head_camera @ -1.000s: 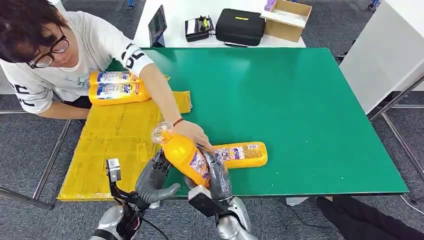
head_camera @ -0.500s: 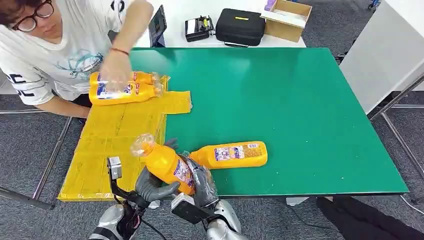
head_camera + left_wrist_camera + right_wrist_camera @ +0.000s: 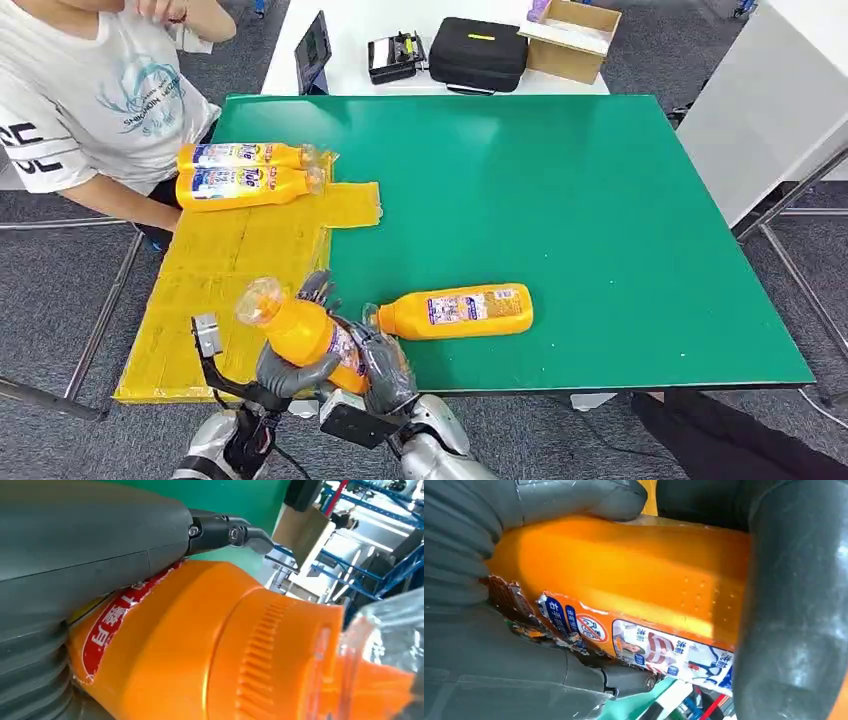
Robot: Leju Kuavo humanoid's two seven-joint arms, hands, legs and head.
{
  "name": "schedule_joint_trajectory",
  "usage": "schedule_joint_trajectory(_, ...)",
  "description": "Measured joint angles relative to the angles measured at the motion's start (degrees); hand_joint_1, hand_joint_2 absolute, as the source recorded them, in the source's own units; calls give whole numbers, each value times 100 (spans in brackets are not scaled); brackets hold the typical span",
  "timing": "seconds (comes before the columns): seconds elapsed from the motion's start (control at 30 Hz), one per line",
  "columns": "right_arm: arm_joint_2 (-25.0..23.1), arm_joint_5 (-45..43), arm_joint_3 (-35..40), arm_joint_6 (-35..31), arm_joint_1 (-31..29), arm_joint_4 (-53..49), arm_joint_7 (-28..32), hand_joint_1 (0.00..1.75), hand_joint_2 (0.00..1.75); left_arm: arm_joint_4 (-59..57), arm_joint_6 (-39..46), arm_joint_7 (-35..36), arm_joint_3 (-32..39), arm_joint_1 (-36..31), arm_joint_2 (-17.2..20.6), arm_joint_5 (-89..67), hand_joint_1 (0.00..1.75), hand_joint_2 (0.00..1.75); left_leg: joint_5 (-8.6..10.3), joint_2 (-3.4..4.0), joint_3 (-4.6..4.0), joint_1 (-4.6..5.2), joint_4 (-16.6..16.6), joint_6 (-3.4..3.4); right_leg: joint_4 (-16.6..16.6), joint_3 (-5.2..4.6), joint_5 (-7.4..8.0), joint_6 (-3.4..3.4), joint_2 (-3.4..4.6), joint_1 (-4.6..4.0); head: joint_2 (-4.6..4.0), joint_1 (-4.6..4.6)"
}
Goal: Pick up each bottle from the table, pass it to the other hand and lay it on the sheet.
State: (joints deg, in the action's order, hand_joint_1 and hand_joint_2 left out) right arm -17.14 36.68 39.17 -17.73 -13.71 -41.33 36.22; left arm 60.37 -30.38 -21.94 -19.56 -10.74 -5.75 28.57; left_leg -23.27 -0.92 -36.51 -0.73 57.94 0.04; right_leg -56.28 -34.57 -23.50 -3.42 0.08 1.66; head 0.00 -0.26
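Here the held bottle (image 3: 305, 335) sits tilted above the near edge of the table (image 3: 600, 220), its clear cap up and to the left, over the border between the green top and the yellow sheet (image 3: 235, 265). Both hands are on it: the right hand (image 3: 385, 368) wraps the lower body from the right, fingers closed around the orange plastic, and the left hand (image 3: 295, 365) closes on it from the left, thumb across the front and fingers (image 3: 318, 288) showing behind the bottle. In the right wrist view the orange body (image 3: 624, 585) with its blue and white label lies pressed between the thumb and the dark fingers (image 3: 789, 605); in the left wrist view the neck and ribbed collar (image 3: 235, 645) fill the space under the thumb. A second bottle (image 3: 455, 311) lies on its side on the green top just right of the hands, cap toward them. Two more bottles (image 3: 240, 172) lie side by side, touching, at the far end of the sheet, caps to the right. A person (image 3: 95, 100) in a white shirt stands at the far left corner. Beyond the green top a white table holds a black case (image 3: 478, 52), a cardboard box (image 3: 570, 38) and a tablet (image 3: 314, 50)
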Motion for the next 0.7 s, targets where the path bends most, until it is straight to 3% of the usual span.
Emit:
schedule_joint_trajectory(0.23, -13, -24, 39, -13, -54, 46, -66, 175, 175, 245, 53, 7, 109, 112, -33, -53, 175, 175, 0, 1, 0, 0, 0, 0, 0, 2, 1, 0, 1, 0, 0, 0)
schedule_joint_trajectory(0.27, -15, -24, 48, -22, -58, 46, -72, 162, 175, 291, 74, 7, 109, 123, -37, -92, 175, 175, 0, 1, 0, 0, 0, 0, 0, 1, 1, 0, 1, 0, 0, 0)
schedule_joint_trajectory(0.3, -15, -24, 59, -44, -62, 48, -81, 124, 175, 326, 87, 7, 109, 133, -42, -134, 175, 175, 0, 1, 0, 0, 0, 0, 0, 1, 1, 0, 1, 0, 0, 0)
schedule_joint_trajectory(0.6, -20, 7, 44, -485, -132, -322, -339, 124, 175, 800, 529, -98, 133, 113, -116, -686, 175, 175, 1, -1, -4, 1, 0, 0, 0, 0, 1, -1, 0, 1, 0, 0)
schedule_joint_trajectory(0.63, -20, 20, 44, -485, -132, -367, -359, 108, 175, 839, 546, -96, 140, 112, -127, -691, 175, 175, 1, -1, -4, 1, 0, 0, 0, 0, 1, -1, 0, 1, 0, 0)
schedule_joint_trajectory(0.7, -20, 24, 41, -485, -132, -424, -376, 14, 175, 889, 562, -94, 144, 112, -136, -699, 175, 175, 1, -1, -4, 1, 0, 0, 0, 0, 1, -1, 0, 1, 0, 0)
